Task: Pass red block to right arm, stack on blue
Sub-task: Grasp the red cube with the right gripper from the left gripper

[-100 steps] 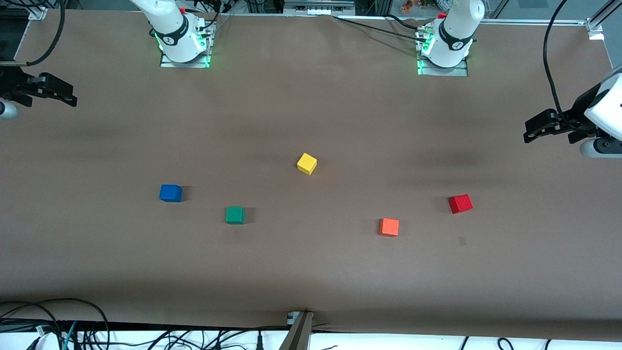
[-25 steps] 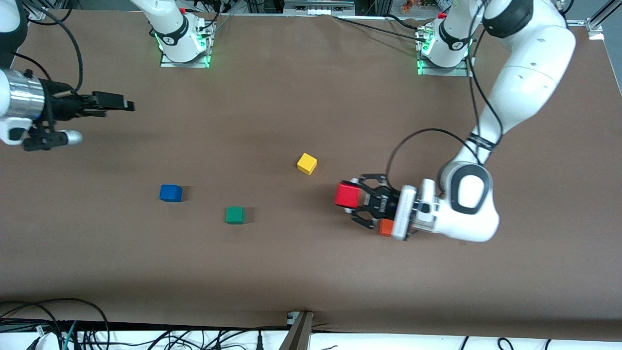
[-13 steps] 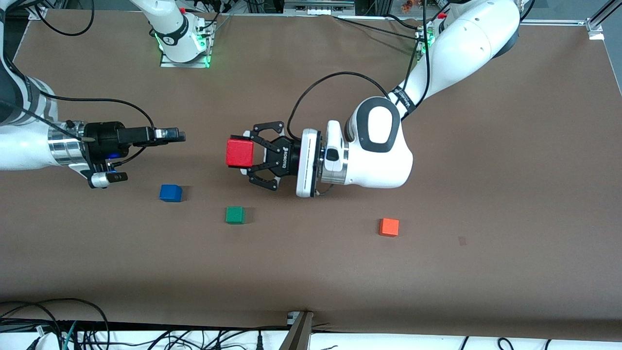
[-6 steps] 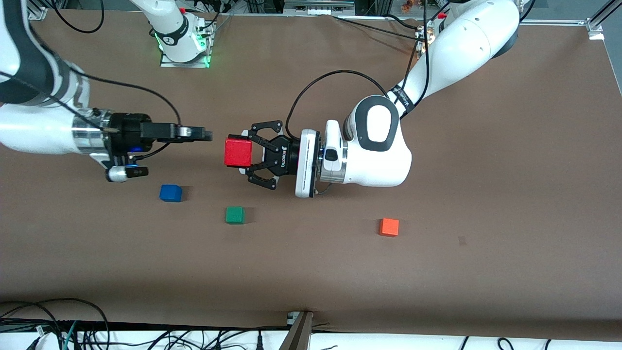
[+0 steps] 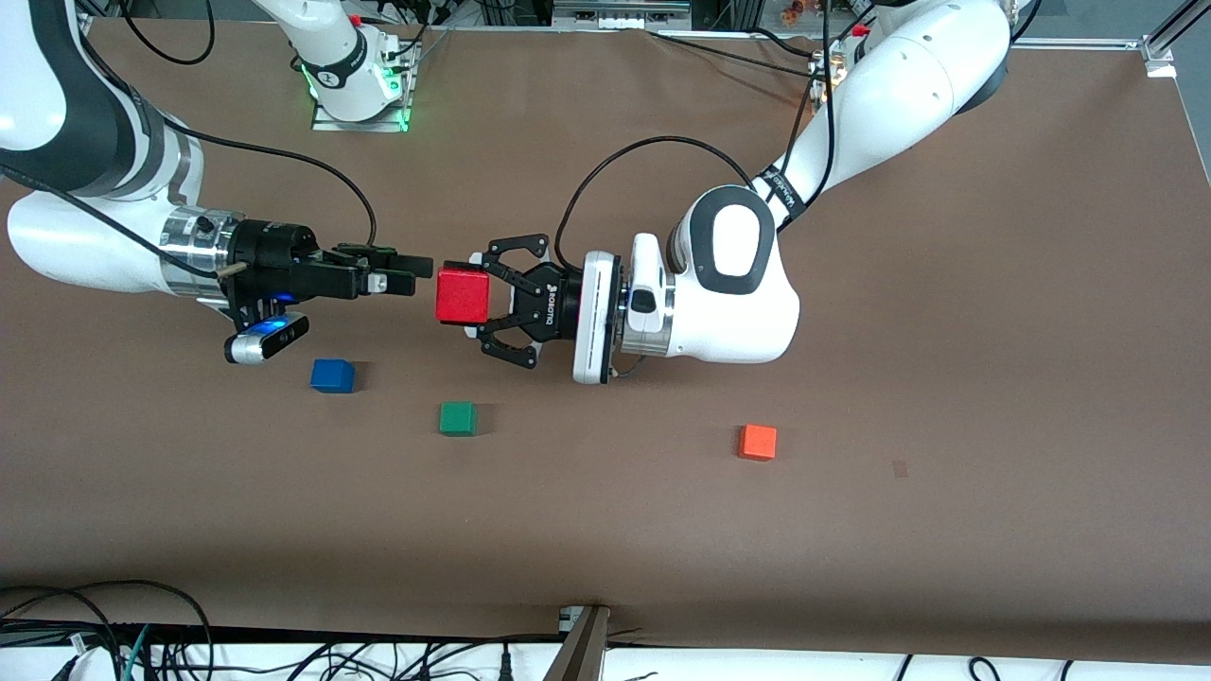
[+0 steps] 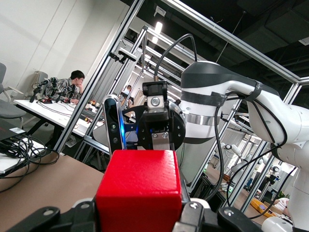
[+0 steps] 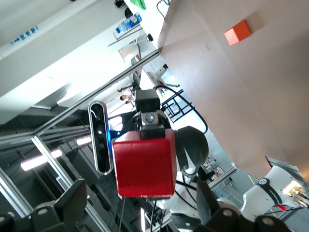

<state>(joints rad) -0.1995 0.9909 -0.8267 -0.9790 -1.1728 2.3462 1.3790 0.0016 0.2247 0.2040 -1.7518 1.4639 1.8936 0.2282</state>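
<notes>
My left gripper [image 5: 476, 299] is shut on the red block [image 5: 463, 295] and holds it in the air over the middle of the table. The block fills the left wrist view [image 6: 140, 191] between the claw fingers [image 6: 194, 212]. My right gripper [image 5: 413, 274] is open, level with the block, its fingertips just short of it. In the right wrist view the block [image 7: 145, 164] shows between my open right fingers [image 7: 72, 198], apart from them. The blue cube [image 5: 332, 375] sits on the table under the right wrist, nearer the front camera.
A green cube [image 5: 458, 418] lies beside the blue one, toward the left arm's end. An orange cube [image 5: 758, 442] lies farther toward that end and shows in the right wrist view [image 7: 237, 32]. The left arm's wrist covers the table's middle.
My right gripper has moved toward the red block and now nearly reaches it. The left gripper has picked up the block and carried it toward the middle.
</notes>
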